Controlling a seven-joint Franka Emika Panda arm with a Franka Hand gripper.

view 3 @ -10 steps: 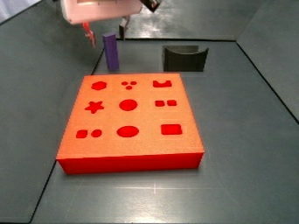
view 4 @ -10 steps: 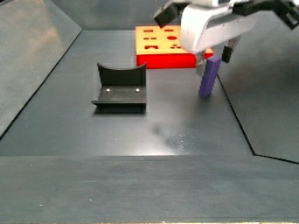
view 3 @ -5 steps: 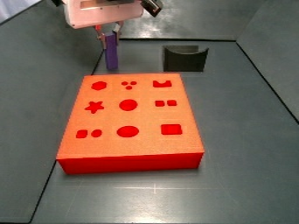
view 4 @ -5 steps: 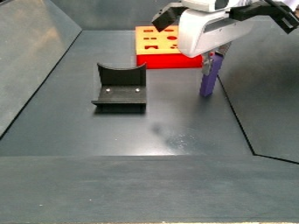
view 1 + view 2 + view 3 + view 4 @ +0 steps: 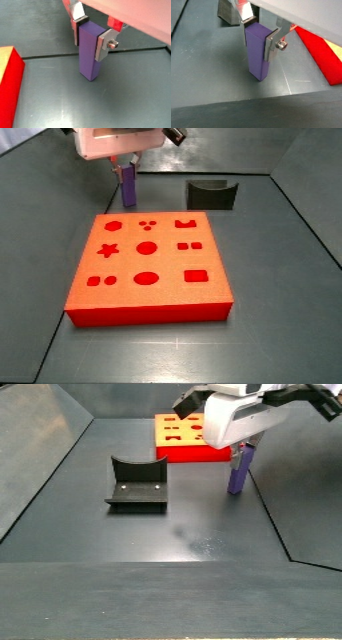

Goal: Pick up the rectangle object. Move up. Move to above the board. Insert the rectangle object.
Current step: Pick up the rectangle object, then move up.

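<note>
The gripper [image 5: 92, 31] points straight down — clamped on the upright rectangle object [image 5: 90, 52], just beside the board [image 5: 150, 267].

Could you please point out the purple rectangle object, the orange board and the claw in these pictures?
rectangle object [image 5: 88, 57], a wrist view, on its front face.
board [image 5: 167, 278], a side view, on bare top surface between cut-outs.
claw [image 5: 261, 31], a wrist view, midway between fingertips, at the block's upper end.

Upper left of frame: gripper [image 5: 124, 166] down over upright purple rectangle object [image 5: 128, 190], just behind the board [image 5: 214, 300]. Fixture [image 5: 211, 194] top centre, apart.
</note>
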